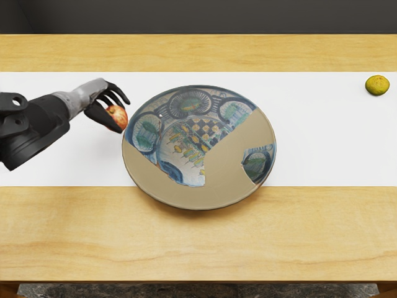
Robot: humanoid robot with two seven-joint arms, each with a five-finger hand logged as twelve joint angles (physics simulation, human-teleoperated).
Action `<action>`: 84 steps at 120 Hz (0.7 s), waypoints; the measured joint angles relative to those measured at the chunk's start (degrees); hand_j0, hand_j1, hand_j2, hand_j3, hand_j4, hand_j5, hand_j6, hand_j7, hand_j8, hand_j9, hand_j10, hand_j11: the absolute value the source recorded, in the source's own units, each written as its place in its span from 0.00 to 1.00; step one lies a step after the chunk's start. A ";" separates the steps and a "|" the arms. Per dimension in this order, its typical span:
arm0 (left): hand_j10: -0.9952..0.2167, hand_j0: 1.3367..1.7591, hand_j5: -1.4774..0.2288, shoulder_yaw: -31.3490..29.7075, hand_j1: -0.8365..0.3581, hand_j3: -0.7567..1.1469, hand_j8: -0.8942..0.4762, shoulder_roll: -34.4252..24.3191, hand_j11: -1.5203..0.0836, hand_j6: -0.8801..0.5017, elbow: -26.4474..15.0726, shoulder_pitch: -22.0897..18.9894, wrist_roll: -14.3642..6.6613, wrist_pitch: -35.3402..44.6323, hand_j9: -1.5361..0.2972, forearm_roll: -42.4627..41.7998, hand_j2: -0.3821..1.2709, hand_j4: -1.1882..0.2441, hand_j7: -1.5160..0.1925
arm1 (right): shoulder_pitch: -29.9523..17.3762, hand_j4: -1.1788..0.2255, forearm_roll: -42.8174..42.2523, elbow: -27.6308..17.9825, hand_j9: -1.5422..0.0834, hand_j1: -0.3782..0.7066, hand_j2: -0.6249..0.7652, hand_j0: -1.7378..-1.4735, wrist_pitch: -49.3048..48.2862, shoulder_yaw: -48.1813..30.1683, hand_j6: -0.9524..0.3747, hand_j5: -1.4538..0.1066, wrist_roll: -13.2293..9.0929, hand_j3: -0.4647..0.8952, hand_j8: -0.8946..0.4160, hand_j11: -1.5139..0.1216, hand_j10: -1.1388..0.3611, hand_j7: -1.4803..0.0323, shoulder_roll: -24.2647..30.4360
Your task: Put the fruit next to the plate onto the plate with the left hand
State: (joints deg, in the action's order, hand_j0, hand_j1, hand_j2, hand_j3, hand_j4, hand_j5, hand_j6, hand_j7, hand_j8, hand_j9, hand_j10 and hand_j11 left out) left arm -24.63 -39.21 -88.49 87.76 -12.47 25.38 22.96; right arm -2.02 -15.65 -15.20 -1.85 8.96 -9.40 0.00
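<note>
A small red and yellow apple (118, 115) sits at the left rim of the plate (205, 186), a wide round dish with a blue, green and yellow pattern and a tan border. My left hand (108, 107) comes in from the left edge, its dark fingers curled around the apple from above and from the left. Whether the apple rests on the white runner or is lifted off it I cannot tell. No right arm shows.
A yellow-green fruit (377, 85) lies far right on the white runner (322, 130), which crosses the wooden table (198, 236). The table's front edge runs along the bottom of the view.
</note>
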 joint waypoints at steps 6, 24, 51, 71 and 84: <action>0.30 0.76 0.41 0.05 0.48 0.40 0.29 0.75 0.47 0.23 -0.02 0.39 -0.19 -0.05 0.42 -0.01 0.43 0.43 0.44 | 0.00 0.83 0.00 0.00 0.93 0.05 0.45 0.30 0.00 0.00 0.70 0.91 0.00 0.34 0.67 0.91 0.75 0.96 0.00; 0.31 0.76 0.42 0.13 0.48 0.40 0.29 3.25 0.47 0.24 -0.01 1.56 -0.52 -0.06 0.42 -0.04 0.42 0.43 0.44 | 0.01 0.83 0.00 0.00 0.93 0.05 0.45 0.30 0.00 0.00 0.70 0.91 0.00 0.34 0.67 0.91 0.75 0.96 0.00; 0.33 0.76 0.42 0.13 0.47 0.40 0.30 6.71 0.47 0.24 -0.02 2.76 -0.60 -0.08 0.43 -0.39 0.42 0.43 0.44 | 0.00 0.83 0.00 0.00 0.93 0.05 0.45 0.30 0.00 0.00 0.70 0.91 0.00 0.34 0.67 0.91 0.75 0.96 0.00; 0.34 0.76 0.42 0.16 0.47 0.40 0.30 8.62 0.48 0.23 -0.02 2.85 -0.62 -0.14 0.43 -0.47 0.42 0.43 0.44 | 0.00 0.83 0.00 0.00 0.93 0.05 0.45 0.30 0.00 0.00 0.70 0.91 0.00 0.34 0.67 0.91 0.75 0.96 0.00; 0.34 0.76 0.42 0.17 0.47 0.40 0.30 9.30 0.48 0.23 -0.02 2.68 -0.62 -0.16 0.43 -0.51 0.42 0.43 0.45 | 0.00 0.83 0.00 0.00 0.93 0.05 0.45 0.30 0.00 0.00 0.70 0.91 0.00 0.34 0.67 0.91 0.75 0.96 0.00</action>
State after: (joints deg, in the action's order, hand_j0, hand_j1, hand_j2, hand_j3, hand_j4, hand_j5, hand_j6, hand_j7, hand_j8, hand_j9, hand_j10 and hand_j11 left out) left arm -24.45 -29.91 -88.51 90.45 -13.09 25.23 22.45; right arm -2.02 -15.65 -15.20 -1.85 8.96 -9.40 0.00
